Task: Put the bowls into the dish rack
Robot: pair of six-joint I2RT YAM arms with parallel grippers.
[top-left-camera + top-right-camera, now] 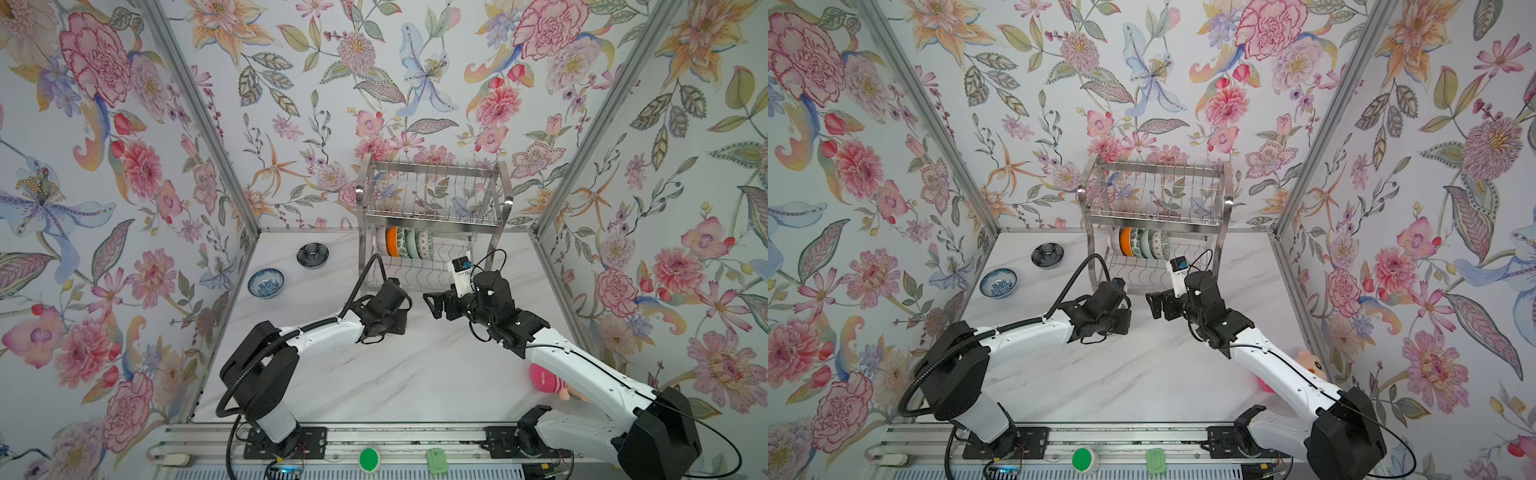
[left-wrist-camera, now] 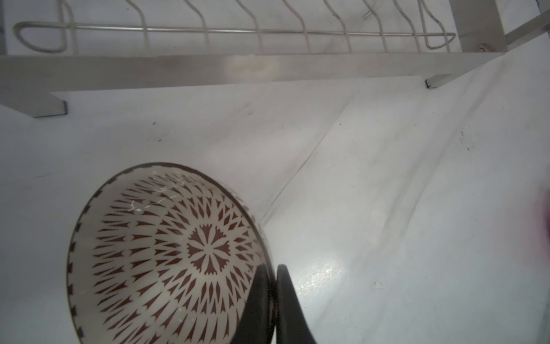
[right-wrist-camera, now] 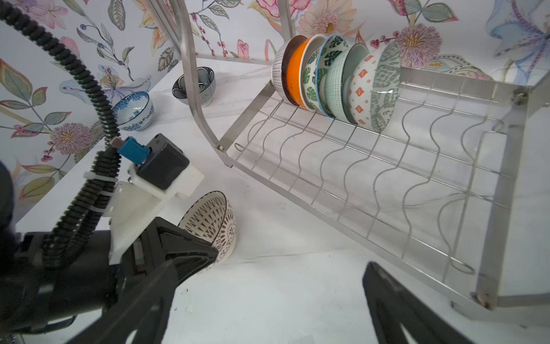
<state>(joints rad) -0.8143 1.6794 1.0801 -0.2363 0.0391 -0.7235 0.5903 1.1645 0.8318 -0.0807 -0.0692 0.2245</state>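
My left gripper (image 2: 272, 269) is shut on the rim of a white bowl with a brown lattice pattern (image 2: 166, 256). That bowl (image 3: 212, 223) is tipped on its side, low over the table in front of the dish rack (image 1: 432, 216), and the left wrist hides it in both top views. Several bowls (image 1: 405, 243) stand on edge at the left end of the rack's lower tier (image 3: 387, 166). A blue-white floral bowl (image 1: 266, 282) and a dark navy bowl (image 1: 312, 254) sit on the table left of the rack. My right gripper (image 1: 432, 305) is open and empty, facing the left wrist.
A pink plush toy (image 1: 544, 378) lies at the right edge of the table, partly under my right arm. The rack's upper tier (image 1: 1154, 199) holds nothing. Flowered walls close in the left, right and back sides. A green button (image 1: 369, 459) sits on the front rail.
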